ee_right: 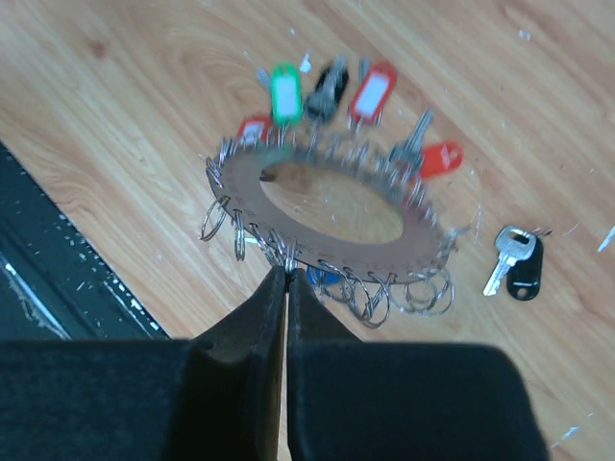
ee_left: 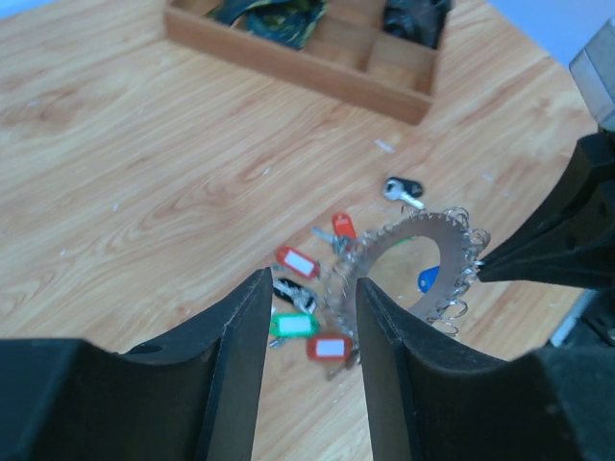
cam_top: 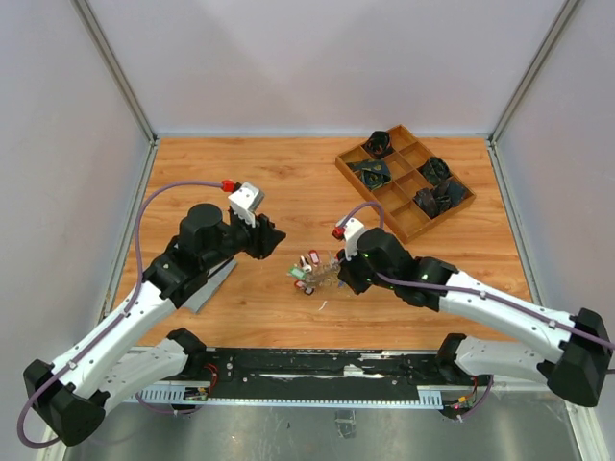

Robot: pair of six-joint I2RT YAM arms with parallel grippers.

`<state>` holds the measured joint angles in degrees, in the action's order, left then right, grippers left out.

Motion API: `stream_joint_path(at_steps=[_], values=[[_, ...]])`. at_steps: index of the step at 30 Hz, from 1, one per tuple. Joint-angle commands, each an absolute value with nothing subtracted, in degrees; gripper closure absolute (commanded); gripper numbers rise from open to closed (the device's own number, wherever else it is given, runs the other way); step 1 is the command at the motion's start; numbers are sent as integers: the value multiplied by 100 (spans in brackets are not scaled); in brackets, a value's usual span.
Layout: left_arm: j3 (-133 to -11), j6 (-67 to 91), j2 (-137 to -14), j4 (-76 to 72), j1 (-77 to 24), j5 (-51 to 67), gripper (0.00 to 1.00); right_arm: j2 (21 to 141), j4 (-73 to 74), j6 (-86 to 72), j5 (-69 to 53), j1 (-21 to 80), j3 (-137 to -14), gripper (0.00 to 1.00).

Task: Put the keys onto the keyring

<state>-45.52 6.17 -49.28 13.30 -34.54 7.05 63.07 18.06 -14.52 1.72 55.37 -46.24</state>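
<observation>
The keyring [ee_right: 252, 179] is a flat silver disc with a big hole, fringed with small wire loops, also seen in the top view [cam_top: 325, 272] and the left wrist view [ee_left: 424, 236]. Keys with green [ee_right: 284, 91], black [ee_right: 332, 86] and red [ee_right: 373, 88] tags hang from its far side. A blue tag [ee_right: 322, 277] lies under its near edge. One black-headed key [ee_right: 519, 264] lies loose to the right. My right gripper [ee_right: 287, 272] is shut on a wire loop at the keyring's near rim. My left gripper [ee_left: 309, 279] hovers open, left of the keyring, nothing between its fingers.
A wooden compartment tray [cam_top: 370, 200] with dark items stands at the back right, its front wall [ee_left: 307, 67] visible in the left wrist view. A grey flat object [cam_top: 213, 286] lies under the left arm. The table's near edge meets a black rail [cam_top: 317, 363].
</observation>
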Motion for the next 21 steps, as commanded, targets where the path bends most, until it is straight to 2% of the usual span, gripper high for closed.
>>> stream_joint_path(at_steps=[1,11,21], values=[[-4651,439,-4755,766,-3410,1824,56,5676,1844,-468,-205,5590,-4792,99],[-4923,439,-4895,-11,-3434,3666,60,4700,1930,585,-705,5591,-5368,100],[-5205,471,-5142,-186,-4087,3381,59,4708,2170,449,-198,5592,-6158,100]])
